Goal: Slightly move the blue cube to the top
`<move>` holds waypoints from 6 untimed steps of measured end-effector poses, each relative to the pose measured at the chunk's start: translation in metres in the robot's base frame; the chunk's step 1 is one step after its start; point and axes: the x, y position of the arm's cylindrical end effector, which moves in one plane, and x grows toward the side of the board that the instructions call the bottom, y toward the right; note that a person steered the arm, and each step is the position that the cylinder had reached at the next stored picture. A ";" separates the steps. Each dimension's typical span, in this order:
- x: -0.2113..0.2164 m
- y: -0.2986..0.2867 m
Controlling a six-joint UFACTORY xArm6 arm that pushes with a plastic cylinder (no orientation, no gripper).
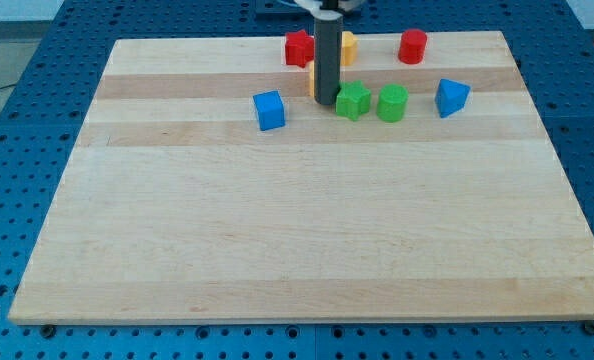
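Observation:
The blue cube (270,110) sits on the wooden board (307,240) left of centre, near the view's top. My tip (325,103) touches the board to the right of the blue cube, with a gap between them. The tip stands right beside the left edge of a green star-shaped block (353,101). The rod hides part of a yellow block (347,46) behind it.
A green cylinder-like block (392,103) lies right of the green star. A blue triangular block (452,97) is further right. A red star-like block (298,48) and a red cylinder (413,46) sit near the board's top edge.

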 end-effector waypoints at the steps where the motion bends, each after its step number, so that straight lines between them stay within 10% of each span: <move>1: 0.027 0.009; 6: 0.030 -0.081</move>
